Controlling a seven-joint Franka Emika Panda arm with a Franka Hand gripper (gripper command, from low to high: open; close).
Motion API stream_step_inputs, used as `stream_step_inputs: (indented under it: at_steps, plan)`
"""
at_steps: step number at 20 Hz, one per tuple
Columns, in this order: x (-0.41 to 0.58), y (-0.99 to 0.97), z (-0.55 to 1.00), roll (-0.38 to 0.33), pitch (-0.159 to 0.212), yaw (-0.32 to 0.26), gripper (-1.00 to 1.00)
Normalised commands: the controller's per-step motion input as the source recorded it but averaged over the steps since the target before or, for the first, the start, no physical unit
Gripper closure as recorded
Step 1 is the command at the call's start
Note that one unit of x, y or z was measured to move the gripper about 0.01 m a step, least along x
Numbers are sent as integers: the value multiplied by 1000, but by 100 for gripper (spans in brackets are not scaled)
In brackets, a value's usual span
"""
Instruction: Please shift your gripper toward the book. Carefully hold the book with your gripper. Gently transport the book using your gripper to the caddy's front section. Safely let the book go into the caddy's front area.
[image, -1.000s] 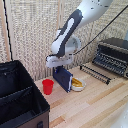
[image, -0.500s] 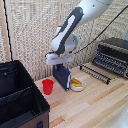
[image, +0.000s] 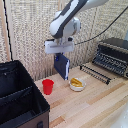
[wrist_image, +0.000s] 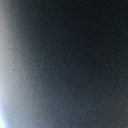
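Note:
In the exterior view my gripper (image: 59, 53) is shut on the top edge of the dark navy book (image: 61, 67). The book hangs upright and slightly tilted, clear of the wooden table (image: 95, 105). It is above and behind the red cup (image: 47, 86). The black caddy (image: 20, 97) stands at the exterior view's left, open at the top, with a divider between its back and front compartments. The book is to the right of the caddy and apart from it. The wrist view shows only a dark blurred surface very close to the camera.
A small white bowl (image: 76, 84) with something yellow in it sits just right of the book. A black-and-silver toaster oven (image: 113, 55) stands at the back right with a wire rack (image: 95, 73) in front of it. A slatted wall runs behind.
The gripper has risen with the book; the book now hangs higher above the table.

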Motion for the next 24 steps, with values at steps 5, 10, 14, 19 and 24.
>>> stream_step_inputs:
  at_steps: [5, 10, 14, 19, 24]
  plan:
    - [-489, 262, 915, -39, -30, -142, 100]
    - [-190, 226, 730, -68, -6, -231, 100]
    - [-101, 296, 490, -51, 0, -255, 100]
    - [-122, 388, 335, -42, 0, -236, 100]
    - [-249, 459, 304, -39, 0, -185, 100]
